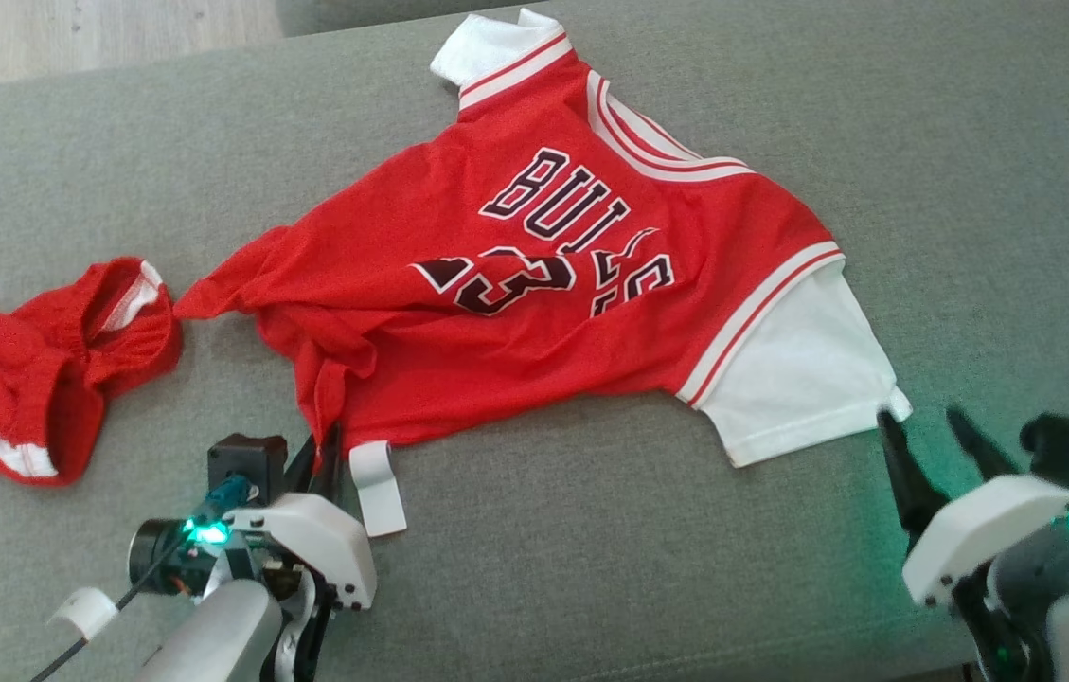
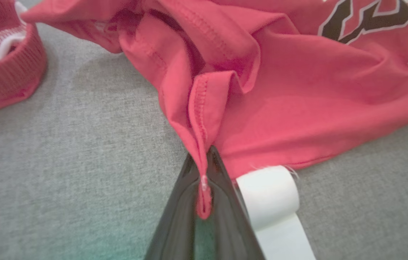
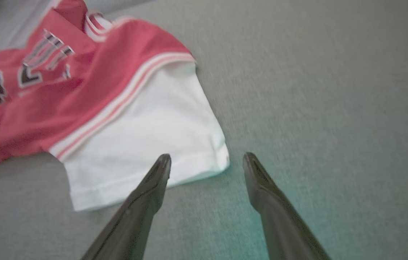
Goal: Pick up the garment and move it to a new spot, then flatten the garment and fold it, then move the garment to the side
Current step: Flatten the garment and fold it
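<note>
Closing the right gripper, spread near the white sleeve, onto that sleeve before lifting should balance the left gripper, clamped on the hem, so the jersey rumpled on the cushion rises level.

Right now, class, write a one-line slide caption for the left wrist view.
Left gripper shut on the hem of the jersey, white label beside it.
</note>
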Motion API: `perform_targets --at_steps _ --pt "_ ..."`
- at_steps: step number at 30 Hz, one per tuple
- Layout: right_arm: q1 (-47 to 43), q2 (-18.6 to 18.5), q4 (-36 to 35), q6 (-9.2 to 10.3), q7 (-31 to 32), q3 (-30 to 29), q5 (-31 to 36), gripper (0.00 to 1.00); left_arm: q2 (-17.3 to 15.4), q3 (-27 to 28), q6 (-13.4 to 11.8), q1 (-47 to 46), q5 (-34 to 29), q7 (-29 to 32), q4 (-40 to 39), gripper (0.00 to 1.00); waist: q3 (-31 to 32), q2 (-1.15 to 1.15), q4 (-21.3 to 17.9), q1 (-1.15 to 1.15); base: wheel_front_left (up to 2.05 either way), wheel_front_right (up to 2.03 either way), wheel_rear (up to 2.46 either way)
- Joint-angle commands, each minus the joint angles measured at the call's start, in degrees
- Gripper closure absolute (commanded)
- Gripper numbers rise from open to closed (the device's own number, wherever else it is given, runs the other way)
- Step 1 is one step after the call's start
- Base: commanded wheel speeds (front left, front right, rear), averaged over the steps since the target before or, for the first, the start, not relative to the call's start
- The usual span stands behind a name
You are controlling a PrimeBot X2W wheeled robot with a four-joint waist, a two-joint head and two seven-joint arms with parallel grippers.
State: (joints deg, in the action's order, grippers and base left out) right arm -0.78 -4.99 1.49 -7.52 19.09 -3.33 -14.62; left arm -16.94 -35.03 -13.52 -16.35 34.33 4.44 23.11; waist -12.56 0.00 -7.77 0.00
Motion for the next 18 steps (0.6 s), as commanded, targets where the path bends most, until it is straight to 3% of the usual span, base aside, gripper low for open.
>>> perform_targets --at_steps 1,10,18 --pt "0.46 -1.32 -1.11 0.03 0.48 0.79 -0.09 0.00 -0.85 1.52 0.25 -0.81 0.49 0.14 0.02 1.00 0.01 0.00 0.11 0.00 0.00 0.00 0.00" --pt "6.41 -3.74 12.14 0.03 0.43 1.36 -2.82 0.00 -1.01 1.35 -0.39 -1.24 -0.30 -1.77 -1.66 1.00 -0.96 0.00 2.01 0.00 0.00 0.00 0.00" --pt "11.12 -5.92 20.64 0.03 1.09 5.51 -5.73 0.00 -1.14 1.28 -0.58 -1.20 -0.37 -2.90 -2.54 1.00 -1.55 0.00 3.10 0.00 0.00 0.00 0.00"
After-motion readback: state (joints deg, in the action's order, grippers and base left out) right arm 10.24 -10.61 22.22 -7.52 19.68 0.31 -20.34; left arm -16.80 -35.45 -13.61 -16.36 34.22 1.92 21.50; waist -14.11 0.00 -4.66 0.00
